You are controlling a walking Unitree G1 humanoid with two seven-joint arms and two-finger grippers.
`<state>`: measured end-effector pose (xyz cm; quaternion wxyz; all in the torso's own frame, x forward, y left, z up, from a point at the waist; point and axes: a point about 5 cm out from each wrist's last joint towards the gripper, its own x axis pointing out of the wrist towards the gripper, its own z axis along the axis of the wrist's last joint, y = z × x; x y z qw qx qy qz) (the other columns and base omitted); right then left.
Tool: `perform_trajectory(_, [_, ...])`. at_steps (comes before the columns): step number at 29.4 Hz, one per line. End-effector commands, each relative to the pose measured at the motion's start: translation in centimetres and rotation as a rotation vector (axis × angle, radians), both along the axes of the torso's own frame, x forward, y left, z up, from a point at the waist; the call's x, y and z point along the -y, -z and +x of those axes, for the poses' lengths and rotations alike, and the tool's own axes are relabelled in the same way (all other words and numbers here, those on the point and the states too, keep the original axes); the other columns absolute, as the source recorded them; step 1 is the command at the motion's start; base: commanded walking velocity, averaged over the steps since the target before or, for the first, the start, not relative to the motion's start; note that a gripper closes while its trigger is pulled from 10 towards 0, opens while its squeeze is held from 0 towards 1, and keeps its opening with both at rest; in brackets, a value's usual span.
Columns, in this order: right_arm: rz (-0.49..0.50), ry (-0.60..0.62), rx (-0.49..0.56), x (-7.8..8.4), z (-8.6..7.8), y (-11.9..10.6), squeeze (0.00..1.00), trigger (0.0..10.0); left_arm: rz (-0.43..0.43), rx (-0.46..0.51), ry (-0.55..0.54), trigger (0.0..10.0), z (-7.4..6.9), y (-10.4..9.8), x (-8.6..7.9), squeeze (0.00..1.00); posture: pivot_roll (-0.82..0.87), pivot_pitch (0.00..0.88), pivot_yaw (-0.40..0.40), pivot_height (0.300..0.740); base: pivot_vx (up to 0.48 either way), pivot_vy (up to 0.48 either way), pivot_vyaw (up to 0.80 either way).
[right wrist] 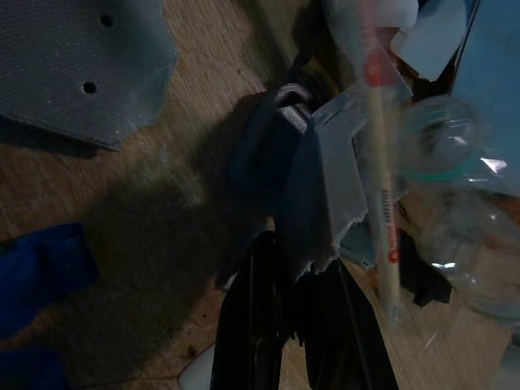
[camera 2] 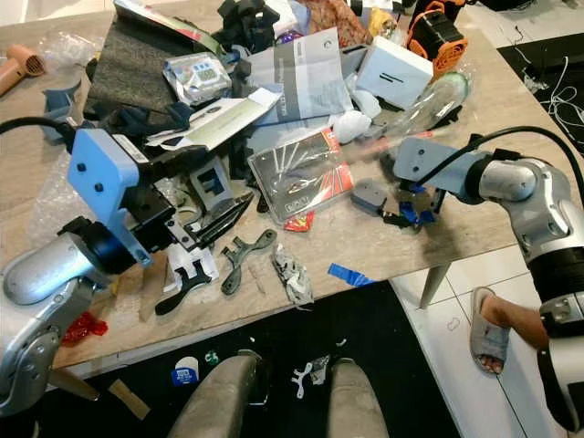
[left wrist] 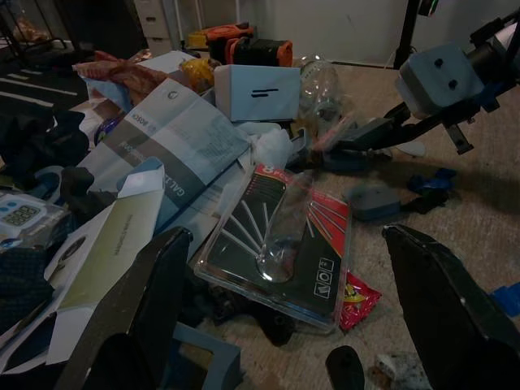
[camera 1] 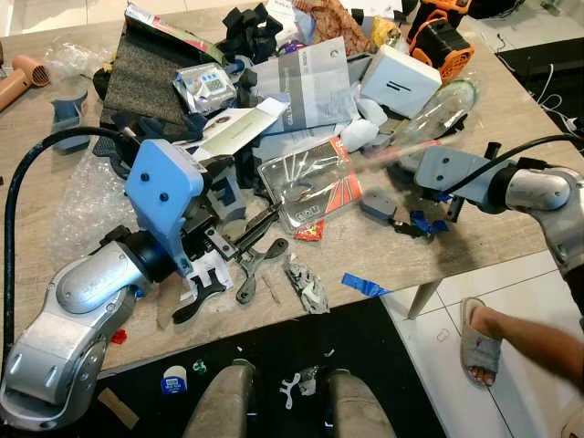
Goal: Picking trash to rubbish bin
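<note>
- Right end effector (camera 2: 401, 196), clenched on a grey scrap (right wrist: 325, 187), hovers low over the surface (camera 2: 474, 228) at right.
- Left end effector (left wrist: 284, 317) gapes, released, facing the blister pack (left wrist: 276, 244) mid-surface.
- Scrap: likely light, floppy; pinch an edge.

A table (camera 1: 474, 237) is covered with clutter. A blister pack (camera 1: 310, 182) is laid at its middle, with a leaflet (camera 1: 306, 87) behind it. A box (camera 1: 400, 80) and a bottle (camera 1: 438, 114) are placed far right. A tape scrap (camera 1: 365, 285) is found near the front edge.
</note>
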<state>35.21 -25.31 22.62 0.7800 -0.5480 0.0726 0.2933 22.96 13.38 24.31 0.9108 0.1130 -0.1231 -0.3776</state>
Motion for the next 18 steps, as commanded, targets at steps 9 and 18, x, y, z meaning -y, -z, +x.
perform_trajectory(9, [0.308, -0.079, 0.037, -2.3, 0.5, -2.0, 0.0, 0.0, 0.021, 0.007, 0.015, 10.0, 0.0, -0.1, 0.1, 0.0, -0.1, 0.251, 0.04, 0.74, 0.0, 0.0, 0.0])
perform_trajectory(18, [1.036, -0.266, -0.001, -5.0, 0.0, -7.3, 0.0, 0.0, 0.015, 0.018, 0.021, 10.0, 0.1, -0.1, 0.4, 0.0, -0.1, 0.219, 0.043, 0.74, 0.0, 0.0, 0.0])
